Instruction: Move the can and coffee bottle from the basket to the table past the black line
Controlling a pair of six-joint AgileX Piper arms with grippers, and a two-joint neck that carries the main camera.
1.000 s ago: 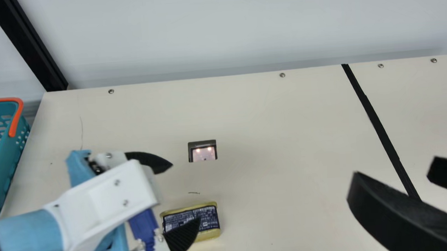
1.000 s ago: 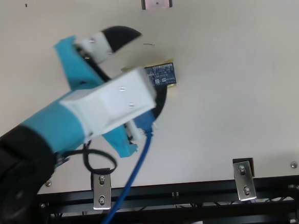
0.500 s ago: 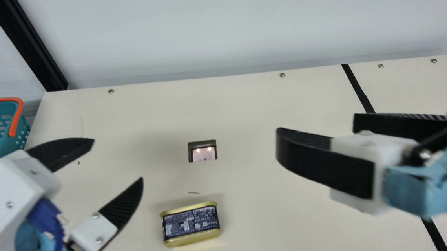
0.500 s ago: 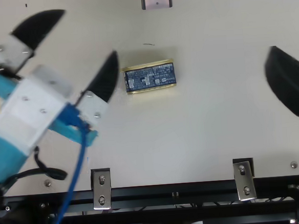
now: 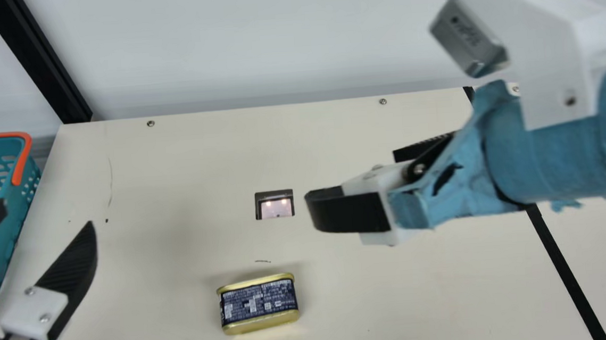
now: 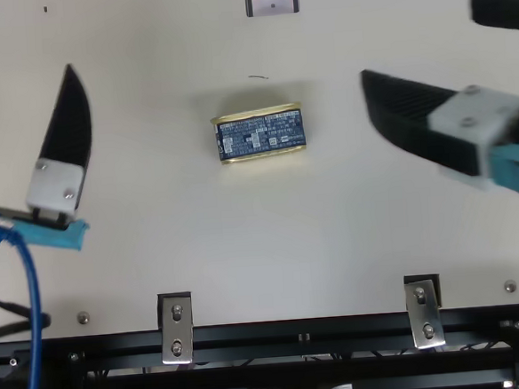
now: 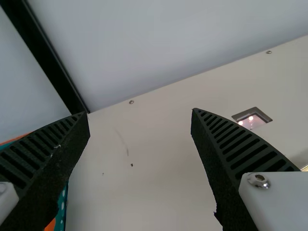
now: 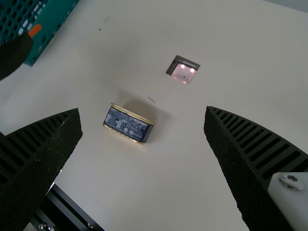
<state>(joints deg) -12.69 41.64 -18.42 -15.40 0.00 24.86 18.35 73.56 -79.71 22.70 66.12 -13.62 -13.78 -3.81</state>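
One can [image 5: 259,304] on the table [image 5: 397,302], between left claw [image 5: 47,212] and right claw [image 5: 351,174], touching neither, both spread wide

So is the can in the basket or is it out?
Out. The can sits on the table, with a wide gap between it and the basket.

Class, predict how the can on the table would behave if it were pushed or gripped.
The can looks like rigid metal with gold rims, so it would probably keep its shape when gripped. Its boxy form and flat-looking labelled side suggest it would slide rather than roll if pushed.
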